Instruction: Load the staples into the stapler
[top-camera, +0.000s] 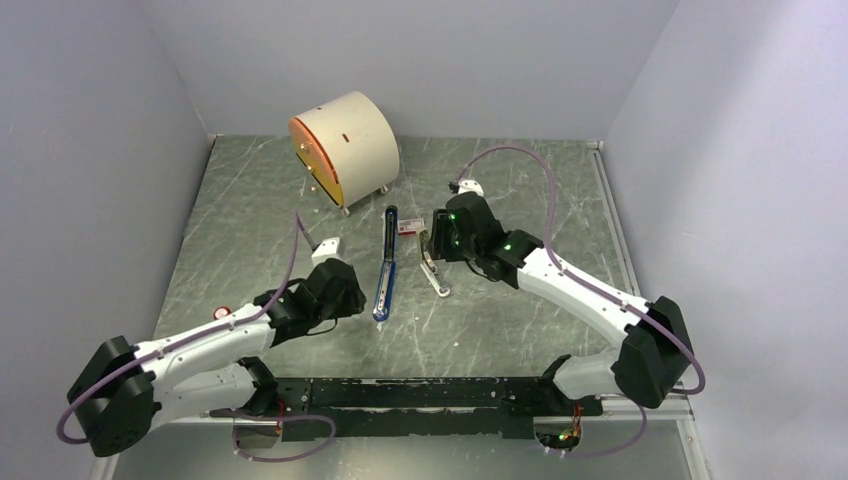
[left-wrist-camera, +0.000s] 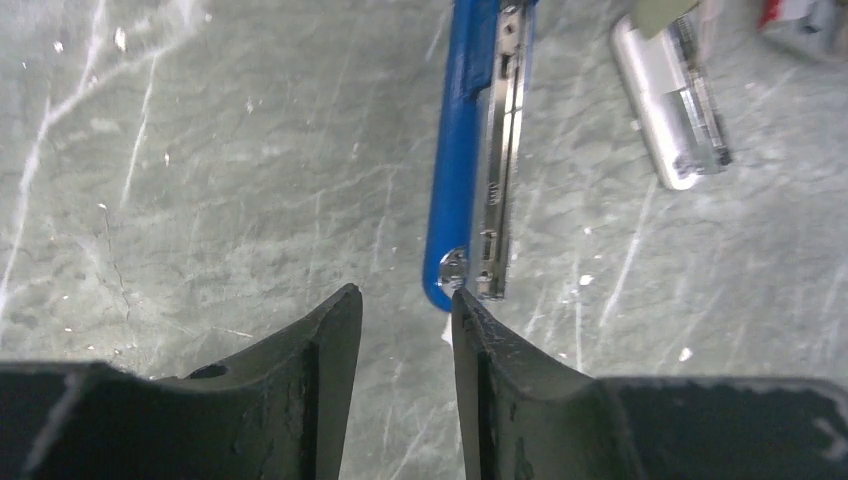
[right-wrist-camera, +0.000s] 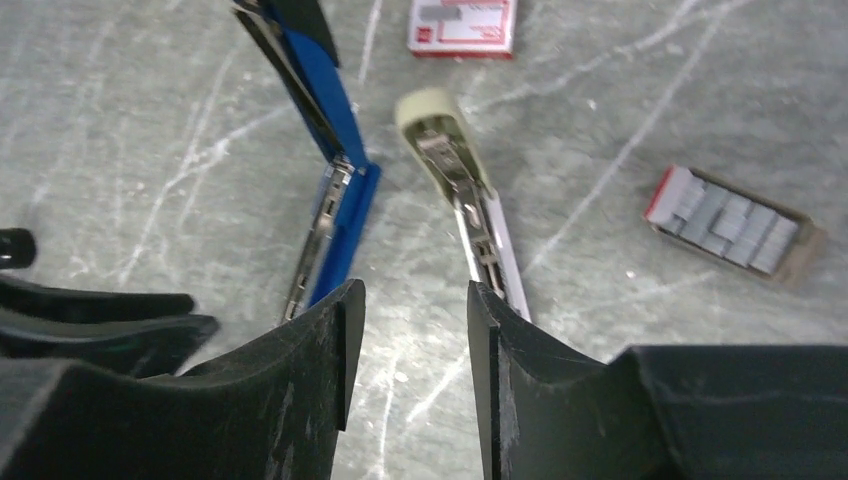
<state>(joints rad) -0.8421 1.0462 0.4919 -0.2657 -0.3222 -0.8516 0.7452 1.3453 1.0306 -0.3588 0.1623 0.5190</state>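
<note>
Left gripper (left-wrist-camera: 405, 295) sat released, fingers apart w/ nothing btwn them, at the rounded blue end of the blue stapler (left-wrist-camera: 455, 150). Its right fingertip (left-wrist-camera: 475, 320) was above and short of that end. Right gripper (right-wrist-camera: 410, 287) was also slack and empty, well above the table (right-wrist-camera: 150, 120), near the stapler's hinge on the right-arm side. Stapler lay hinged open, silver channel exposed, black-tipped arm stretching away from the left gripper. Grey-green stapler (right-wrist-camera: 432, 112) lay open alongside it, also on the right-arm side. Staples (right-wrist-camera: 730, 220) sat as strips in an open cardboard tray, beyond the grey-green stapler from the blue one, apart from both. Red-and-white staple box (right-wrist-camera: 462, 25) lay near the blue stapler's black end.
</note>
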